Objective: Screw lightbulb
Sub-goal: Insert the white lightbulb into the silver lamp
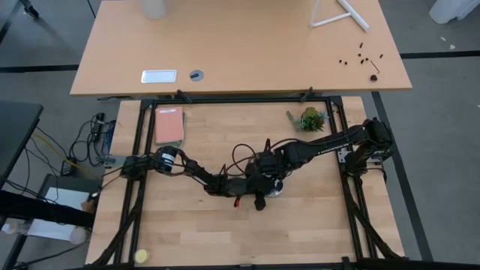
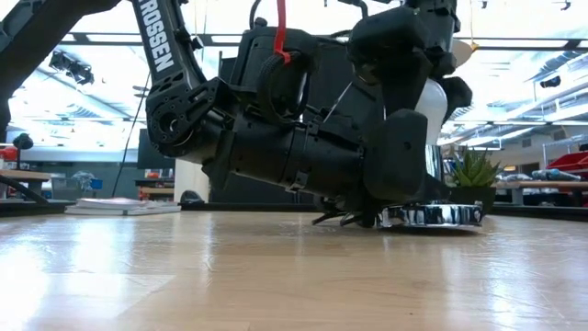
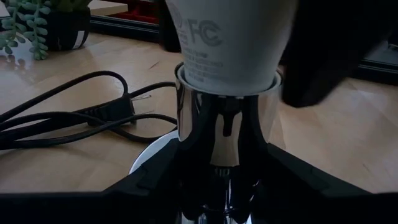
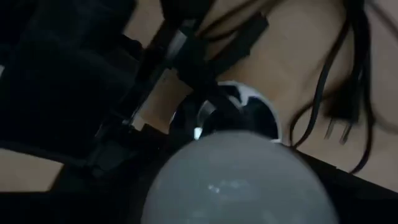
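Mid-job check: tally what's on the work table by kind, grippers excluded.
Lightbulb: 1
Chrome socket base: 1
Black power cord: 1
Potted succulent: 1
Book: 2
Yellow ball: 1
Total: 7

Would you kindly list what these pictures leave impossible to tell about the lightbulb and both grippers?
- High view: the lightbulb is hidden under the meeting arms.
- Low view: the left arm's body covers the socket stem; only the lightbulb edge and socket base show.
- Left wrist view: thread depth is hidden inside the socket.
- Right wrist view: the bulb fills the lower middle of the frame, hiding the right gripper's state.
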You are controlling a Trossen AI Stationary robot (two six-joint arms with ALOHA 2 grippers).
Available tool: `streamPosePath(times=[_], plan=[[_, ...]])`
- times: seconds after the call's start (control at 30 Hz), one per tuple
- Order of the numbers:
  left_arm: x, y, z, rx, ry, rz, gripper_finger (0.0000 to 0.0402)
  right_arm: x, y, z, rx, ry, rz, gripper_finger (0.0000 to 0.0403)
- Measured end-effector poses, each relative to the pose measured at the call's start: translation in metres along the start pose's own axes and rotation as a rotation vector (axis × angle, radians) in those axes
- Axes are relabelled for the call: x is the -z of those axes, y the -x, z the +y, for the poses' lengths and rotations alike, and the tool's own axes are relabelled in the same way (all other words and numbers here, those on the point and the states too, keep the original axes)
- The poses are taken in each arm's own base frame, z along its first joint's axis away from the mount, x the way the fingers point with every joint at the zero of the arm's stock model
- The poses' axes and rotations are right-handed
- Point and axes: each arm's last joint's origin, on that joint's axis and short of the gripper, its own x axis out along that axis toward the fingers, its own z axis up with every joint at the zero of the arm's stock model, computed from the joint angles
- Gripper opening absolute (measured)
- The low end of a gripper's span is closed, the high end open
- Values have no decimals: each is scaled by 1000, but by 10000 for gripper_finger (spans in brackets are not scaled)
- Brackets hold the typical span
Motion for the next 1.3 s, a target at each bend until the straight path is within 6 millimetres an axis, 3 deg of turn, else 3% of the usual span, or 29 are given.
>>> streamPosePath(times=[0.3,0.6,0.73,0.9,1.03,1.3], plan=[[1,0,0,1,-19,18,196,-1,4,-1,39,241,-54,325],[2,0,0,5,-43,27,196,-3,43,1,-17,429,-141,337],[3,0,0,-7,-44,27,197,16,70,-9,22,479,-145,335],[3,0,0,-10,-44,29,222,64,92,-21,97,517,-293,334],[3,0,-1,-5,-43,29,247,105,75,-32,67,489,-479,334],[-9,4,-9,68,-79,11,261,145,-11,-58,-96,444,-653,323]])
